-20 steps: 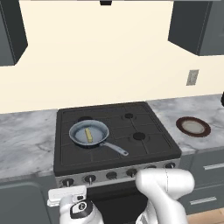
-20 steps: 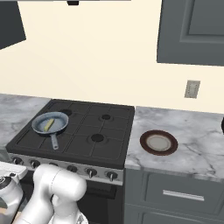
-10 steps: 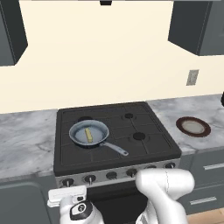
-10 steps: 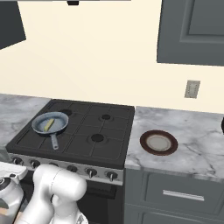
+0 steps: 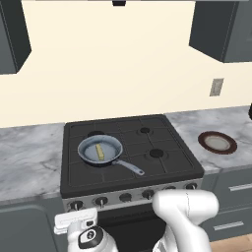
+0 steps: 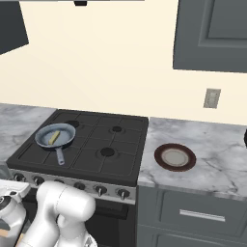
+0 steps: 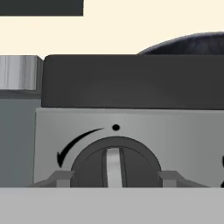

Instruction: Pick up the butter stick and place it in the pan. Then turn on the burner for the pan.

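Down low in front of the stove [image 5: 130,162], the arm folds back on itself, its white elbow bulging below the knob row and the hand dropped at the stove's front left corner. In the hand view the fingers [image 7: 57,178] are spread, one on each side of a dark knob [image 7: 114,162], not touching it; the knob's silver bar stands upright under a black dot and a curved arrow. Up on the stove, the pan [image 5: 100,150] sits on the front left burner, handle pointing toward the knobs, with the butter stick [image 5: 100,151] lying inside it. Right of the stove, a brown plate [image 6: 174,157] rests on the marble tabletop [image 6: 212,159]. Above it, a wall outlet [image 6: 211,98].
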